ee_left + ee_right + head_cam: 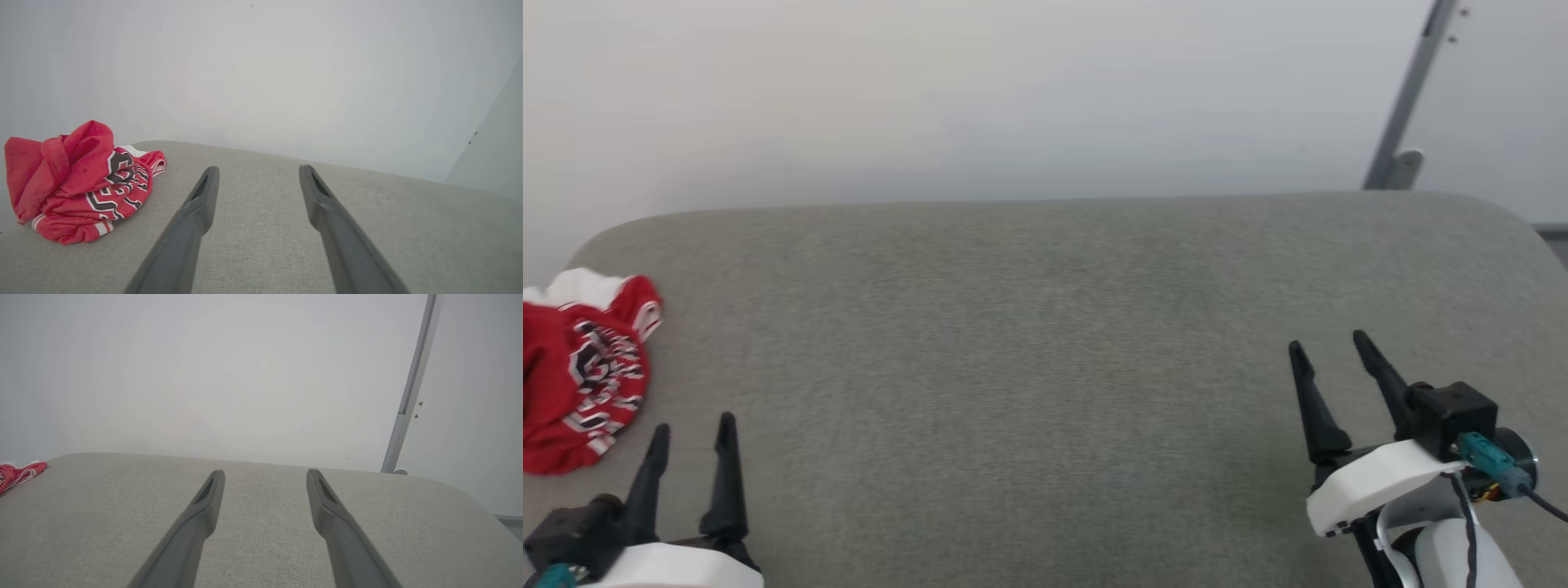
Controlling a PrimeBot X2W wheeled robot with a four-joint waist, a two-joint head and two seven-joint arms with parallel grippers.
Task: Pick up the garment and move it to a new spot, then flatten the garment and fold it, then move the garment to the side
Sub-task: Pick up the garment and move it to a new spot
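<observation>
Red and crumpled, the jersey point(584, 376) lies bunched in a heap at the far left edge of the grey fabric-covered worktop point(1045, 343), with white sleeve cloth at its far side and black, white-outlined lettering folded across its top. Just to its right and nearer the robot, the left end effector point(694, 425) is held level well above the fabric, its two dark fingers spread wide with nothing between them. In the left wrist view the heap sits off to the left of those fingers, not ahead of them. The pickup looks not yet begun, so the arm would probably do best to swing left until the heap is centred between the fingers. It could then come down on a raised fold near the top, catching a thick pinch of cloth and not the soft worktop cover. The wide middle of the worktop seems the natural new spot. Well apart at the right, the right end effector point(1327, 341) is likewise spread and holds nothing, with a grey pole point(1409, 98) beyond the far corner.
</observation>
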